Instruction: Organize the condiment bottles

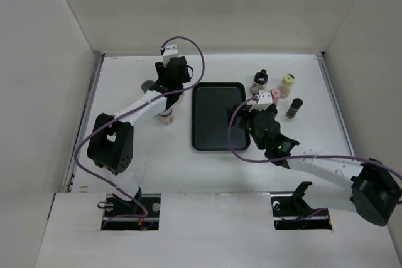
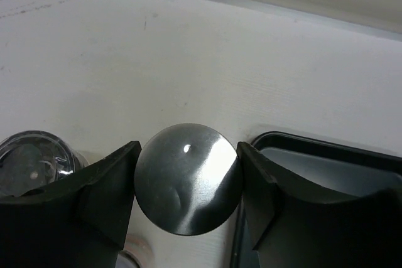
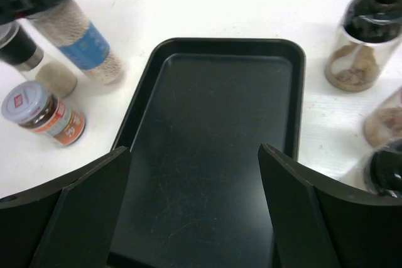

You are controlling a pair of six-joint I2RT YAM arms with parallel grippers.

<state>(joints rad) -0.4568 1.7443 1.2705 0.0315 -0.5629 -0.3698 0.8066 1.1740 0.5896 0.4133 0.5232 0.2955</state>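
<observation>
My left gripper (image 1: 174, 85) is shut on a beige mesh-textured bottle with a blue label (image 3: 81, 45). Its fingers press both sides of the bottle's shiny metal cap (image 2: 188, 179), just left of the black tray (image 1: 217, 116). Two more bottles stand by it: a clear-lidded one (image 2: 34, 162) and a small red-labelled jar (image 3: 43, 115). My right gripper (image 3: 195, 218) is open and empty, high over the tray's right part. Right of the tray stand a black-capped clear bottle (image 1: 260, 80), a cream-yellow one (image 1: 287, 84), a pink-capped one (image 1: 275, 97) and a dark one (image 1: 294, 107).
The tray (image 3: 220, 48) holds nothing. White walls close the table on the left, back and right. The right-hand bottles stand close to my right gripper (image 1: 247, 113). A black-capped bottle (image 3: 384, 172) is just beside its right finger.
</observation>
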